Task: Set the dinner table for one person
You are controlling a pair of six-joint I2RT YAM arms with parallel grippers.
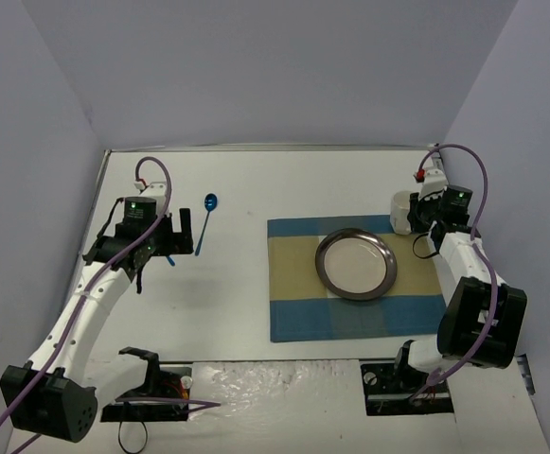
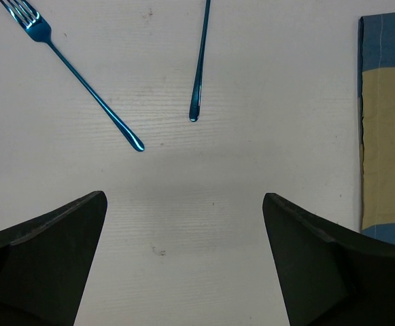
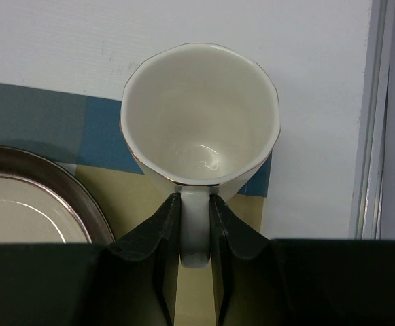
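- Top external view: the white table [image 1: 246, 312] is seen stretching from the arm bases to the far wall, with everything else laid on it.
- A blue-and-tan checked placemat [image 1: 298, 284] is spread right of centre, and a round, dark-rimmed plate [image 1: 355, 264] is set near its middle.
- A white cup [image 1: 402, 212] is placed at the far right corner of the placemat, just beyond the plate.
- In the right wrist view the cup's handle [image 3: 194, 238] is pinched between the narrowed fingers of the right end effector [image 3: 194, 204]. The cup is upright with its mouth up. Whether its base touches the cloth cannot be told.
- A blue spoon [image 1: 204, 222] is laid on bare table left of the placemat, its bowl toward the far side.
- A blue fork [image 2: 81, 81] is shown by the left wrist view, left of the spoon and apart from it, with its tines angled far and left.
- The left end effector [image 2: 184, 197] is held over bare table near both handle ends. Its fingers are spread wide, and only tabletop shows between them.
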